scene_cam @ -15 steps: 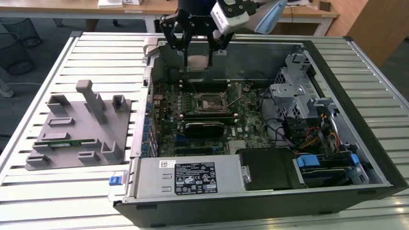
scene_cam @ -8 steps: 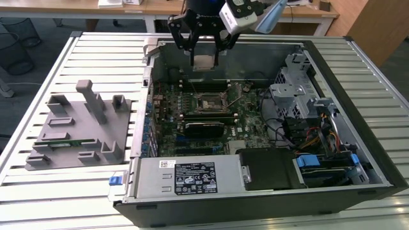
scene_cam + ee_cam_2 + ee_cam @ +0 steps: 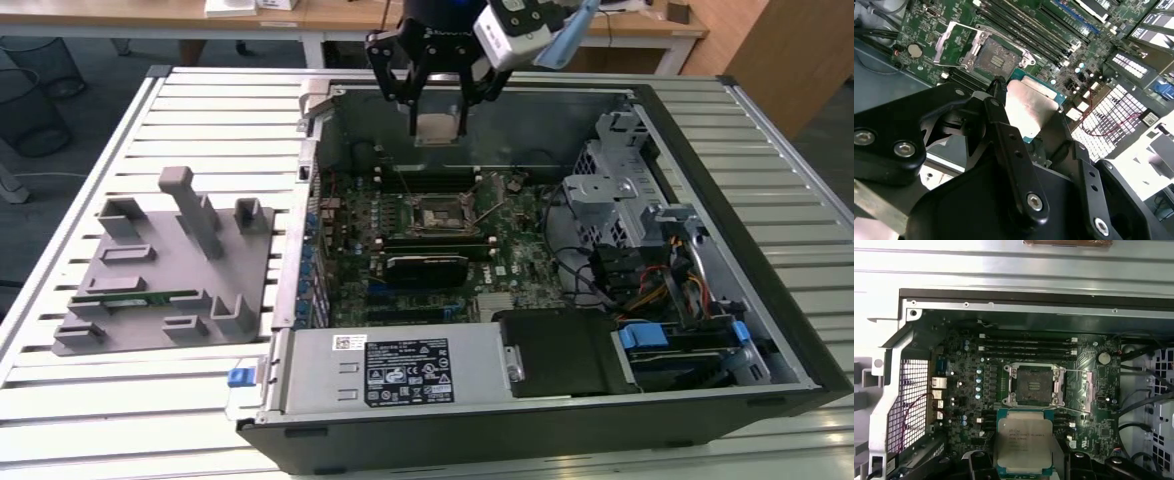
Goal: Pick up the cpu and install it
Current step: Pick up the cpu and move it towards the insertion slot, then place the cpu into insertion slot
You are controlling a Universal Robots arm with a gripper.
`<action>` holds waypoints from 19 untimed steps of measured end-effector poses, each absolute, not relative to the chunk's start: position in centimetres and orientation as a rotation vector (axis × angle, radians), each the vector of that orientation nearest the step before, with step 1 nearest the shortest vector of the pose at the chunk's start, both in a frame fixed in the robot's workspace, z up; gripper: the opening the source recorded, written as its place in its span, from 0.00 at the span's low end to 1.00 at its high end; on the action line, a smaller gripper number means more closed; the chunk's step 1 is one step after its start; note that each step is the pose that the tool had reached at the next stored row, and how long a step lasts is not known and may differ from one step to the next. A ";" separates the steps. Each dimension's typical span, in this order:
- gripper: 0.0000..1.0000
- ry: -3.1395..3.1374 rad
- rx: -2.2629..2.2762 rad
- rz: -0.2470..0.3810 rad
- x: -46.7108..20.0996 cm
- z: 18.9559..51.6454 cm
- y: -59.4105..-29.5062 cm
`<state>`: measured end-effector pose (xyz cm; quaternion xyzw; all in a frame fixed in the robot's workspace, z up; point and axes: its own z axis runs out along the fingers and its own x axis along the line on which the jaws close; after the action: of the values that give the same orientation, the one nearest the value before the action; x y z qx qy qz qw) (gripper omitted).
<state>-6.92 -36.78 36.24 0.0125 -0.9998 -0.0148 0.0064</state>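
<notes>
Cpu [image 3: 1024, 442]: small flat square chip with a shiny silver metal top and a thin green edge. It hangs in my tool above the open case and touches nothing else.
Tool [image 3: 438, 110]: black, two-fingered, clenched on two opposite edges of the cpu. In the second wrist view one finger [image 3: 998, 90] presses against the chip's side.
Facing: the silver top is turned toward both wrist cameras.
Socket [image 3: 1032, 385]: square, metal-framed processor seat. Its cover looks swung aside and the dark contact bed is bare.
Key relation: in the first wrist view the cpu sits just beside the socket, not over it, with its edges roughly parallel to the frame. The socket lies between the chip and the row of long black memory slots [image 3: 1026, 346]. I judge the seat is below the chip and a short way off to one side.
Motherboard [image 3: 969, 410]: green, crowded circuit board on the case floor, carrying the socket.
Case [image 3: 534, 440]: black and grey tower lying on its side, panel off.
Counter [image 3: 94, 400]: white, slatted, bearing the case.
Tray [image 3: 147, 255]: grey moulded parts holder at the exterior view's left, well apart from my tool, with a long green memory stick [image 3: 134, 297] lying in it.
</notes>
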 end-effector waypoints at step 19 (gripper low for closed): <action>0.53 -3.129 -0.023 -0.046 -5.7 36.0 -36.6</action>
<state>-5.73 -36.55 36.03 -0.0073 -0.9998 -0.0146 0.0061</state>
